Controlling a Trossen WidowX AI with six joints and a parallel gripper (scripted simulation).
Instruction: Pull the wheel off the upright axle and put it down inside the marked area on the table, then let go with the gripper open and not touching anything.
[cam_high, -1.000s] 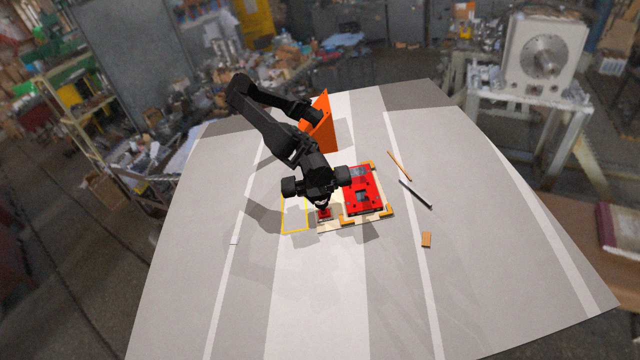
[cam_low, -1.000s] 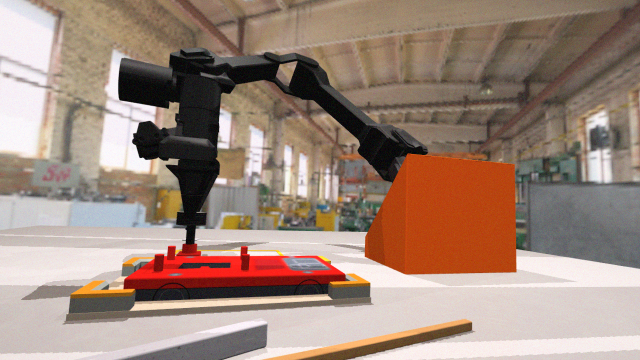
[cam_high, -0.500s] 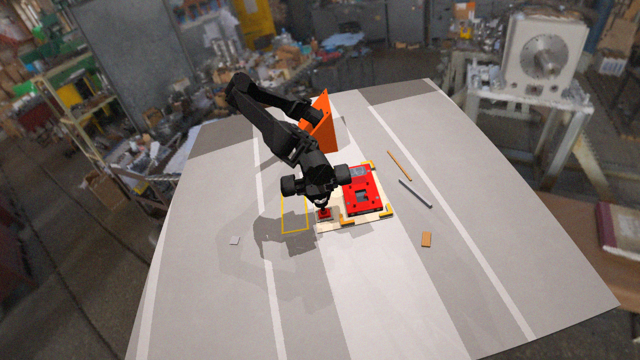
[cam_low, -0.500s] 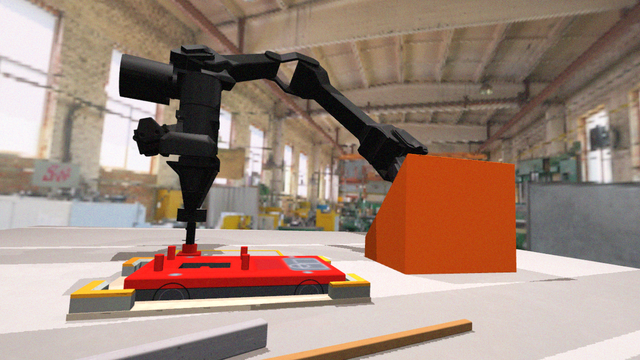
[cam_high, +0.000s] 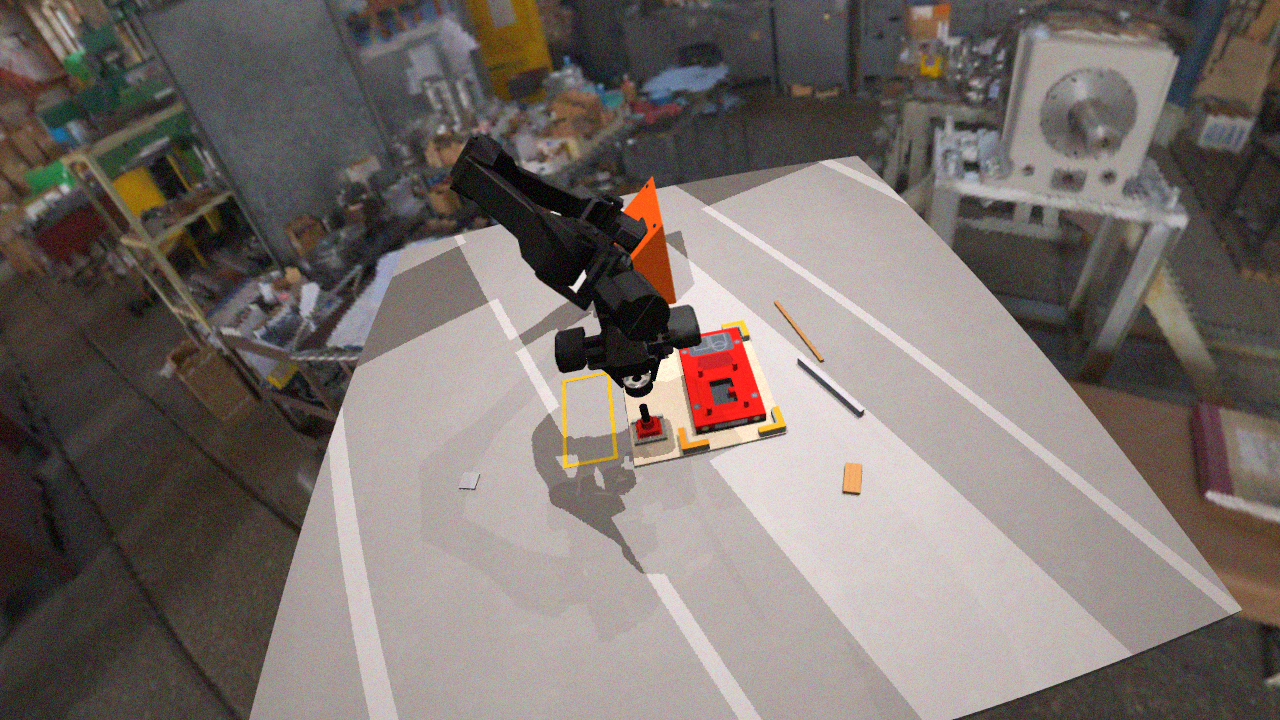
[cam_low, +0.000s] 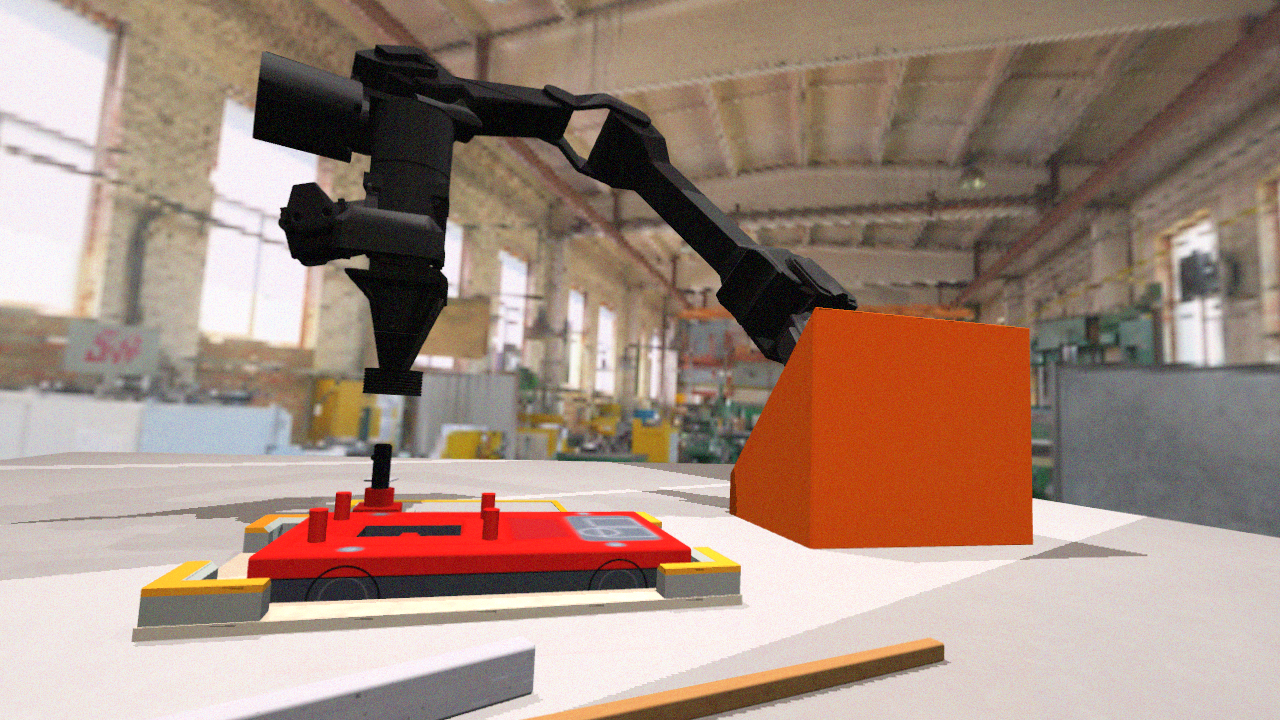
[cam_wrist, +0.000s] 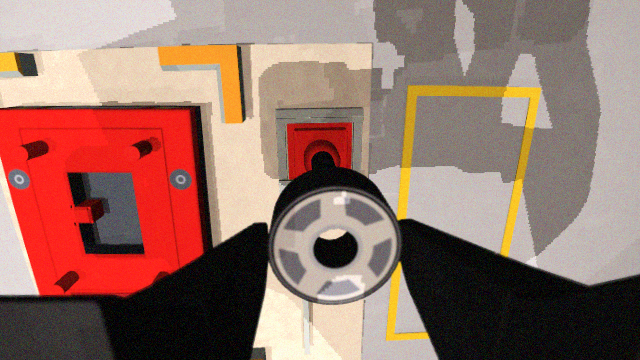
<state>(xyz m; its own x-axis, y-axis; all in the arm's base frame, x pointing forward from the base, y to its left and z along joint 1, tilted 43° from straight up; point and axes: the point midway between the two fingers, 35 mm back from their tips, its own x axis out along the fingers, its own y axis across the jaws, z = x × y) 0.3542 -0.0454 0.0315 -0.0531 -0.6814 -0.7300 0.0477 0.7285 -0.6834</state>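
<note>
On the counter (cam_high: 895, 555): 1 wheel (cam_wrist: 334, 248), 1 upright axle (cam_low: 382, 465), 1 yellow-outlined marked area (cam_high: 588, 420), 1 red chassis (cam_high: 718, 378), 1 beige base board (cam_high: 662, 445), 1 orange block (cam_low: 886, 428), 1 long wooden strip (cam_high: 798, 331), 1 grey bar (cam_high: 830, 387), 1 short wooden piece (cam_high: 852, 478), 1 small grey tile (cam_high: 469, 480). On the chassis, 4 red pegs show in the wrist view.

factory workshop: cluttered shelving (cam_high: 134, 205), brick walls, roof beams (cam_low: 805, 53), machinery (cam_high: 1087, 116)

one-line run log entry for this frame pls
phase: carry | end effector: shut on wheel | wheel: clear above axle | marked area: beside axle base, wheel not yet over it
</note>
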